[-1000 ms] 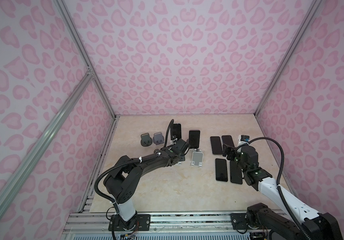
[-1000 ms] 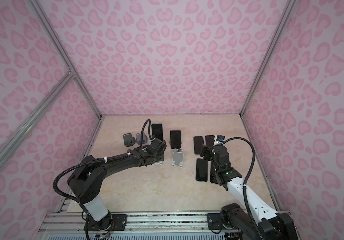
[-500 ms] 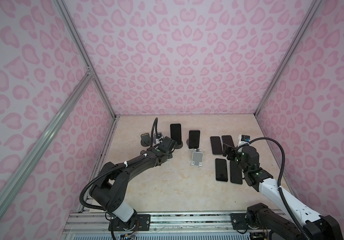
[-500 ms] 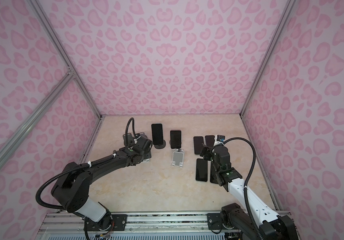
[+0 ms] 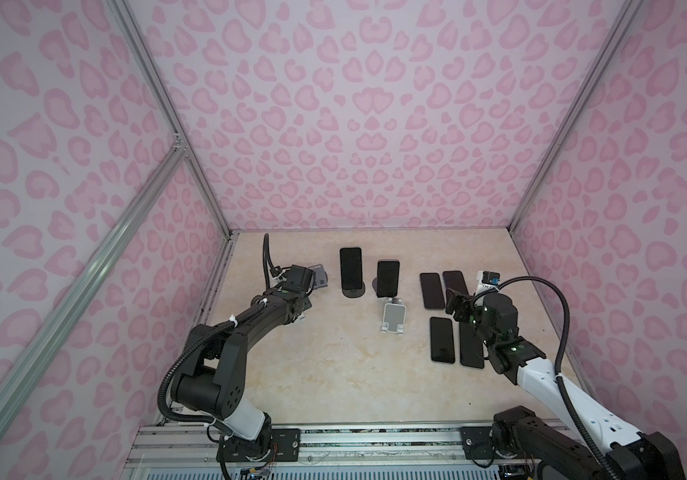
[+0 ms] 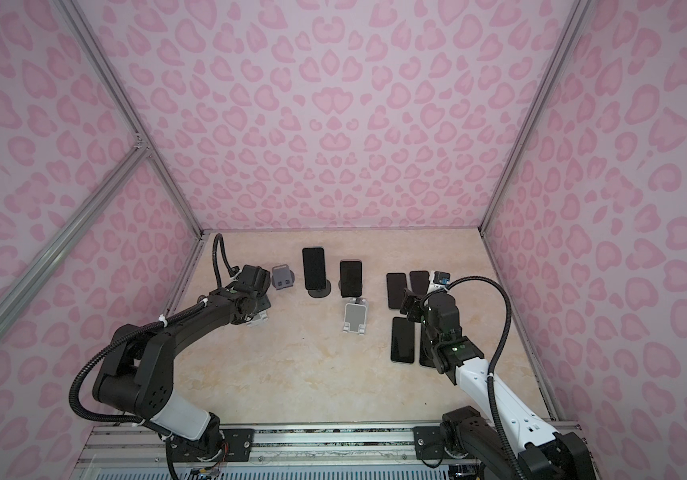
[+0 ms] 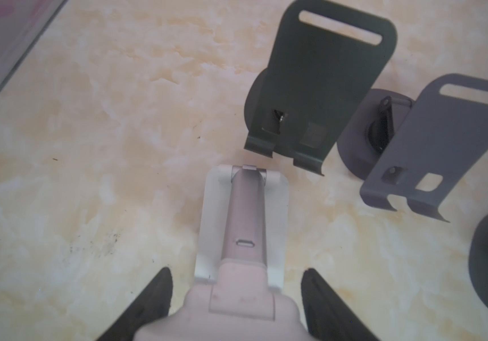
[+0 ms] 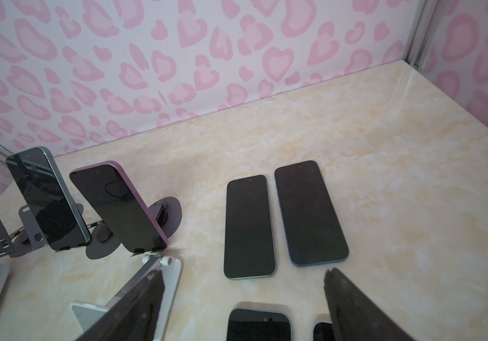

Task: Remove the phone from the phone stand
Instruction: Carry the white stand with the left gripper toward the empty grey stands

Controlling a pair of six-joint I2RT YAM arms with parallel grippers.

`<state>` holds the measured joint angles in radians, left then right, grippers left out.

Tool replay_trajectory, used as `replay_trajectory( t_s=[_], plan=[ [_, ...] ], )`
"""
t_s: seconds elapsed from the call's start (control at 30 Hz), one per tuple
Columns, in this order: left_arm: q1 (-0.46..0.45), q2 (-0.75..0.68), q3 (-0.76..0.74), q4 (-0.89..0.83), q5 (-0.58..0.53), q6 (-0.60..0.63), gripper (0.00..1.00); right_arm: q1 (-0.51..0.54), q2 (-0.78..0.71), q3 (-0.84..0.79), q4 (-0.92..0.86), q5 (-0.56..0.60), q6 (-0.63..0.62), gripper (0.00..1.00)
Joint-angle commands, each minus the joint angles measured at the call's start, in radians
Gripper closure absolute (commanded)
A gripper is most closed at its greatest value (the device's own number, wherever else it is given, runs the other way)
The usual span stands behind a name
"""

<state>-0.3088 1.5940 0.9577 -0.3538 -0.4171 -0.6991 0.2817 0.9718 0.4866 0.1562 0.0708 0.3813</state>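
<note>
Two phones lean on dark phone stands at the back middle: a teal-edged phone (image 5: 350, 268) (image 8: 44, 197) and a purple-edged phone (image 5: 387, 277) (image 8: 118, 206), screens dark. My left gripper (image 5: 302, 313) (image 7: 236, 270) is well left of them, low, with a small white folding stand (image 7: 213, 221). Its jaws are closed on that stand, holding it. My right gripper (image 5: 456, 305) (image 8: 245, 272) hovers open to the right of the phones, above several flat phones, holding nothing.
Several dark phones (image 5: 432, 291) lie flat at the right. An empty white stand (image 5: 393, 318) sits in front of the purple-edged phone. Two empty grey stands (image 7: 325, 73) (image 7: 443, 141) stand just beyond my left gripper. The pink side wall (image 5: 192, 257) is close on the left.
My left arm has swung left, away from the two propped phones, which now show fully. The white stand it holds shows further left too. The right gripper has barely moved.
</note>
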Motion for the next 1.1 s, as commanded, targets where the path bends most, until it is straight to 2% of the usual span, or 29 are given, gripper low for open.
replay_trajectory(
  t_s=[0.0,0.2,0.37,0.47,0.63,0.77,0.87,1.07],
  plan=[
    [0.004,0.008,0.005,0.035,-0.008,-0.005,0.43,0.002,-0.004,-0.003,0.009,0.014,-0.001,0.13],
    [-0.001,-0.023,0.013,0.01,0.01,-0.016,0.46,0.001,-0.007,-0.004,0.008,0.009,0.002,0.13],
    [-0.027,-0.165,-0.05,-0.002,0.008,-0.034,0.47,0.002,-0.006,-0.004,0.008,0.008,0.002,0.13],
    [-0.032,-0.203,-0.072,0.003,0.027,-0.022,0.47,0.002,-0.004,-0.003,0.007,0.001,0.004,0.13],
    [-0.071,-0.143,-0.036,0.021,0.072,-0.004,0.46,0.004,0.001,-0.003,0.011,-0.004,0.006,0.13],
    [-0.137,-0.03,0.067,-0.015,0.045,0.01,0.46,0.003,-0.001,-0.009,0.012,-0.001,0.006,0.13],
    [-0.135,0.037,0.096,-0.026,0.006,0.007,0.44,0.003,-0.006,-0.005,0.004,0.004,0.004,0.13],
    [-0.124,0.093,0.081,-0.031,0.026,0.013,0.38,0.002,-0.01,-0.013,0.011,0.009,0.004,0.13]
  ],
)
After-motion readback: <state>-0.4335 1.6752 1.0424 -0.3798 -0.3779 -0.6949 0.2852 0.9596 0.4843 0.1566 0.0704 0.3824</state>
